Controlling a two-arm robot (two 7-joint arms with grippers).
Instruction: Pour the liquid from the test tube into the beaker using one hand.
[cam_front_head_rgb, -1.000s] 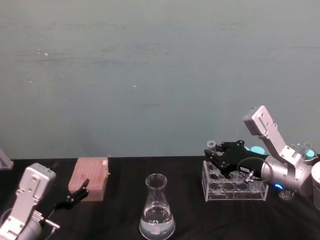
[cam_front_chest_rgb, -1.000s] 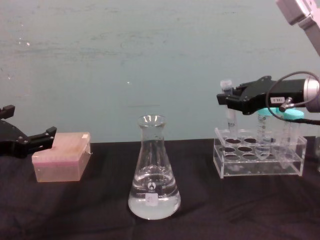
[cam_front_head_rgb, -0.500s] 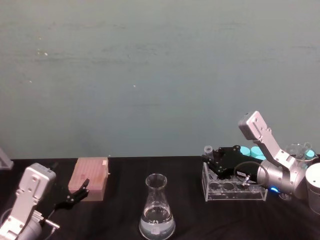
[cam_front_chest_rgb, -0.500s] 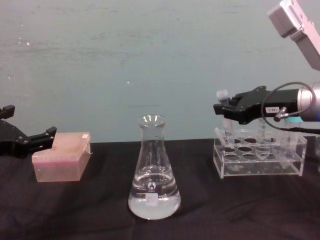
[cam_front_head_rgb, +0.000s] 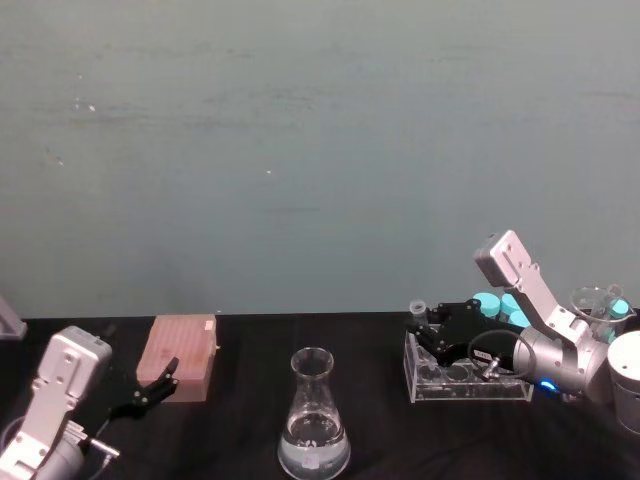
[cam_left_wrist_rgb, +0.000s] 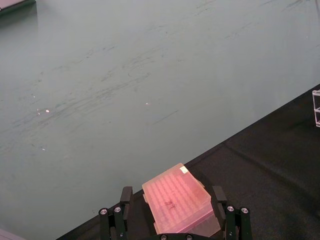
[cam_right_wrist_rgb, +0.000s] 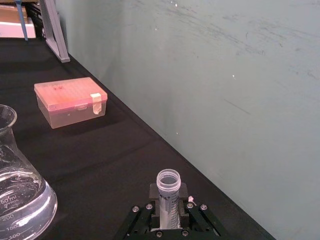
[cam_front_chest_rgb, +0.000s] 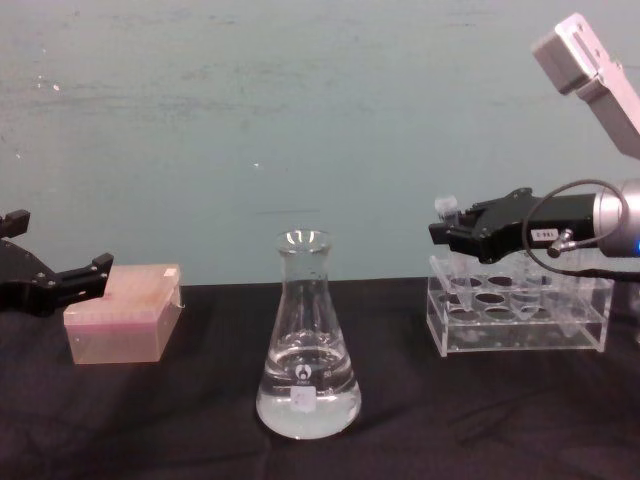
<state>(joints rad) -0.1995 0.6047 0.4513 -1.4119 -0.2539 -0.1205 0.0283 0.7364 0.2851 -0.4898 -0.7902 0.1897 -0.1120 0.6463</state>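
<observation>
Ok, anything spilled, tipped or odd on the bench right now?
Nothing stands out. The beaker stands upright with clear liquid low inside, and the black cloth around it looks dry. The right tool holds the test tube upright at the rack. The left tool sits open by the pink box.

The conical flask (cam_front_chest_rgb: 307, 345) is clear glass with a small white label, its liquid (cam_front_chest_rgb: 306, 410) colourless. The tip box (cam_front_chest_rgb: 124, 312) is translucent pink, and the tablecloth (cam_front_chest_rgb: 480, 420) black against a dull green wall (cam_front_chest_rgb: 300, 120). The acrylic rack (cam_front_chest_rgb: 518, 315) is clear, with turquoise caps (cam_front_head_rgb: 497, 303) behind the black right gripper (cam_front_chest_rgb: 440, 230).
</observation>
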